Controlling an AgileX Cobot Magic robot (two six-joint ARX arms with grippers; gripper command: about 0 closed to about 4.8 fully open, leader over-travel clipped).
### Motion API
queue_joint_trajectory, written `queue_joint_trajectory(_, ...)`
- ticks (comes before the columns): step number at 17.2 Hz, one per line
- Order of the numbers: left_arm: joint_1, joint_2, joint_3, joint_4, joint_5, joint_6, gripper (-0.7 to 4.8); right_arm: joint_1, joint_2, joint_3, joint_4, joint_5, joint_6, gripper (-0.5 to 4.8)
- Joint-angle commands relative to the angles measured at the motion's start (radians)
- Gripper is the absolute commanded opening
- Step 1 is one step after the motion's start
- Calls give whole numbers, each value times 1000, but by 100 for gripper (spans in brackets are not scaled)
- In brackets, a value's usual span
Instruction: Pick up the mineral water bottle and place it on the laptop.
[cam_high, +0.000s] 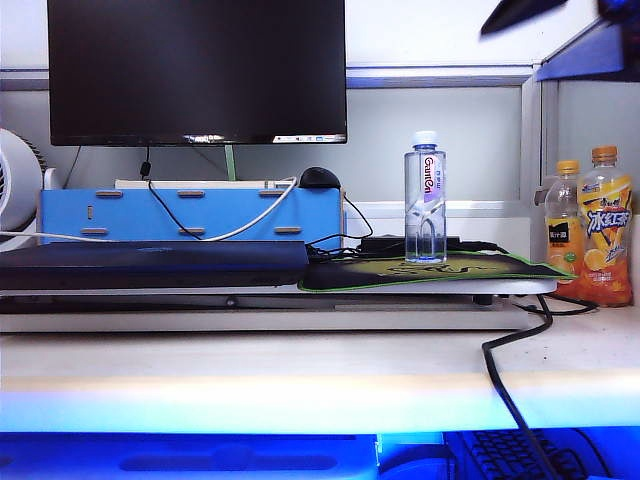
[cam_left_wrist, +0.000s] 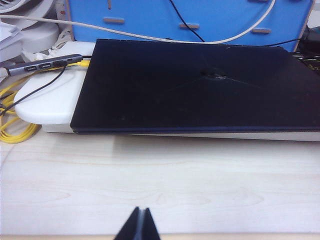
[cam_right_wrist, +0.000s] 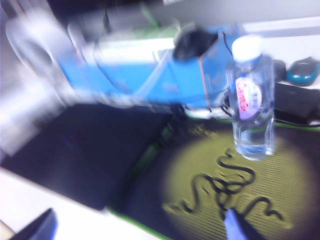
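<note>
The slim clear plastic mineral water bottle (cam_high: 425, 197) with its white cap and white-purple label stands upright on the dark mouse pad with a green edge and a yellow-green snake emblem (cam_high: 440, 272), to the right of the wide, flat dark navy-black laptop (cam_high: 150, 263), whose plain lid lies closed and bare. Nothing rests on that lid yet, so by my reading the task is at its start: the bottle has not been grasped, lifted or carried over.

The right gripper (cam_right_wrist: 140, 225) hovers above the near part of the mouse pad, its jaws spread wide with nothing between them, the bottle (cam_right_wrist: 251, 97) beyond and apart from them; the right wrist view is blurred. The left gripper (cam_left_wrist: 139, 226) hangs low over the pale wooden counter (cam_left_wrist: 160, 185) in front of the laptop (cam_left_wrist: 190, 90), jaws pressed together and empty.

Left to do: reach the bottle, close on it, lift, and set it down on the laptop lid
</note>
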Motion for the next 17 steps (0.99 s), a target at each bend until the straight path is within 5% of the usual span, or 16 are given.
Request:
queue_joint_trajectory(1,0,-2,2,8,3,1,-2,98,58,4,27,139,-128,479)
queue_joint_trajectory(7,0,-2,2,8,3,1,-2,117,309,114,188,345,-186,479)
queue_joint_trajectory(13,0,-2,2,8,3,1,-2,116,618,460,177,348,-226,479)
queue_joint_trajectory(17,0,-2,2,8,3,1,-2,116,723,524,173,378,-257,479)
